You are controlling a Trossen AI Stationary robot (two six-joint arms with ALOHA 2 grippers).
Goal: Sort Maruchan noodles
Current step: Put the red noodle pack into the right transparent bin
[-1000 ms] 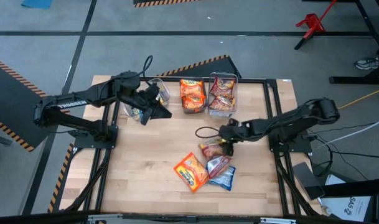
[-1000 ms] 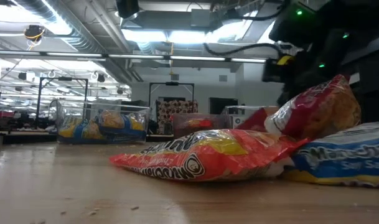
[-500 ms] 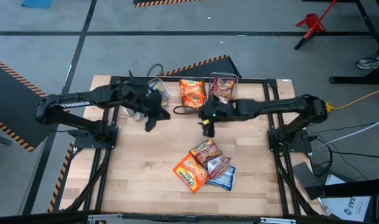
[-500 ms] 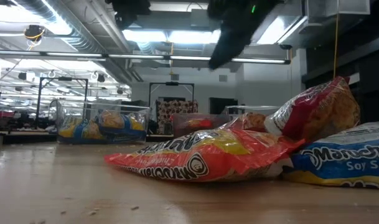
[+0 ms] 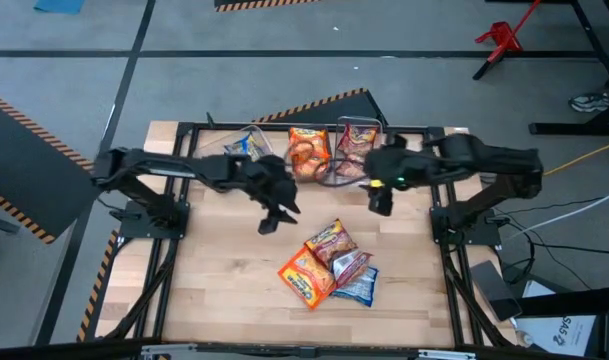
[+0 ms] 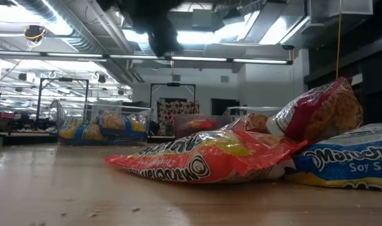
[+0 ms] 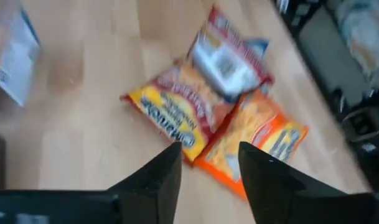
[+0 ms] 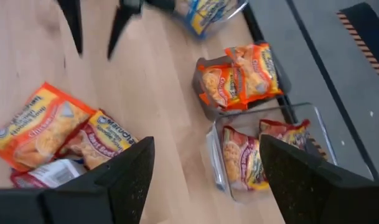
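Several Maruchan packets lie in a loose pile [image 5: 329,263] on the table: an orange one [image 5: 305,276], a red-and-yellow one [image 5: 329,240], a red-and-silver one [image 5: 350,266] and a blue one [image 5: 360,289]. The low view shows the orange packet [image 6: 203,157] lying flat, with the red one [image 6: 322,113] leaning on the others. My left gripper [image 5: 274,212] hangs open and empty above the table, just left of the pile [image 7: 208,152]. My right gripper [image 5: 380,202] is open and empty, between the pile and the bins [image 8: 208,146].
Three clear bins stand along the far edge: one with blue-and-yellow packets [image 5: 246,148], one with orange packets [image 5: 307,152] and one with red packets [image 5: 356,150]. A black frame borders the table [image 5: 224,290]. Bare wood lies to the left of and in front of the pile.
My left gripper has swung from the blue-and-yellow bin toward the right and near side, and now hangs beside the pile. My right gripper has risen off the pile, moved toward the far edge, then to the right. The pile lies still.
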